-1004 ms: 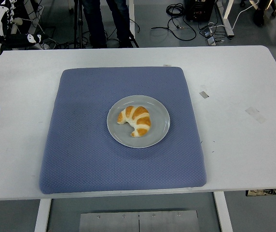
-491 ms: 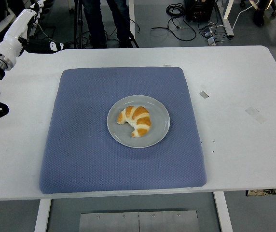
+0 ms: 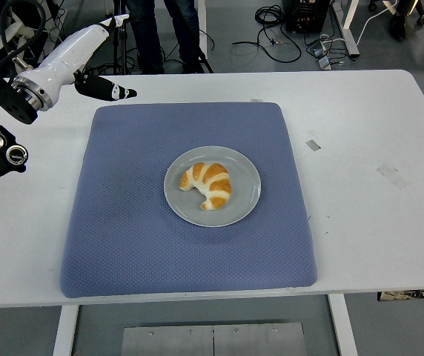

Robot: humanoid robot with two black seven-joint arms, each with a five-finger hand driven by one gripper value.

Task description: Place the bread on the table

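Observation:
A croissant [image 3: 208, 184] with white stripes lies on a grey plate [image 3: 248, 194] in the middle of a blue mat [image 3: 138, 245] on the white table [image 3: 368, 230]. My left hand [image 3: 116, 59] reaches in from the upper left, above the mat's far left corner. Its fingers are spread and hold nothing. It is well apart from the croissant, up and to the left of it. The right arm is out of view.
Small tape marks [image 3: 313, 144] lie on the bare table to the right of the mat. A person's legs [image 3: 153, 30] and a tripod stand beyond the far edge, with cables [image 3: 271, 37] on the floor.
My left arm has swung in from the left edge and moved right, and the hand now reaches the mat's far left corner. The croissant and plate have not moved.

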